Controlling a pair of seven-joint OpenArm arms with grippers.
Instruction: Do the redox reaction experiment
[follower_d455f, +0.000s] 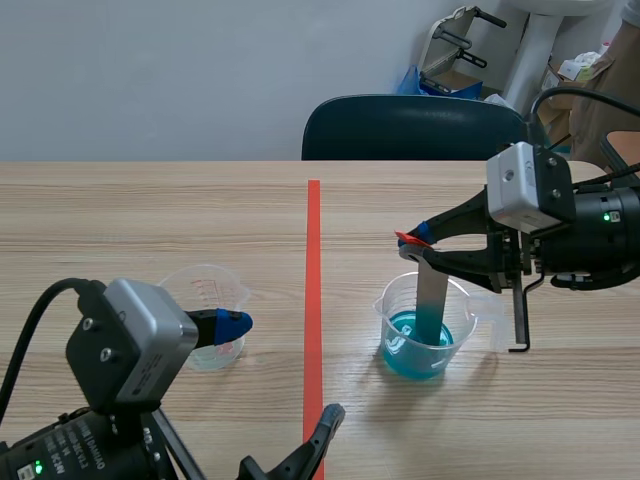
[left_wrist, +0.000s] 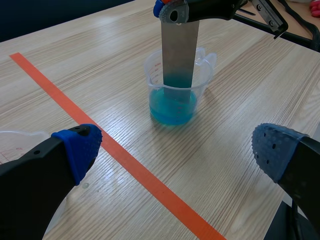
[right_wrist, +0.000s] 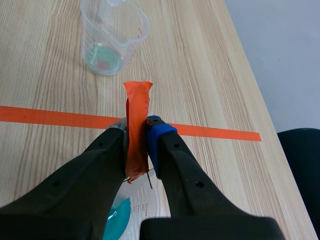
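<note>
The right gripper (follower_d455f: 418, 240) is pinching the orange-taped top of a metal strip (follower_d455f: 432, 295), fingers pressed tight on it. The strip is hanging near upright with its lower end dipping into the blue liquid of a clear beaker (follower_d455f: 462, 305), which is standing just right of the tape line (follower_d455f: 313, 280) with bare wood lying open all around (the far table edge is well behind). The left gripper (left_wrist: 175, 150) is hovering well up, fingers spread wide, a second clear beaker (follower_d455f: 205, 290) sitting beside it across the line, all on a pale wooden table (follower_d455f: 150, 220) with a dark chair (follower_d455f: 410, 128) and plain wall (follower_d455f: 150, 70) beyond.
</note>
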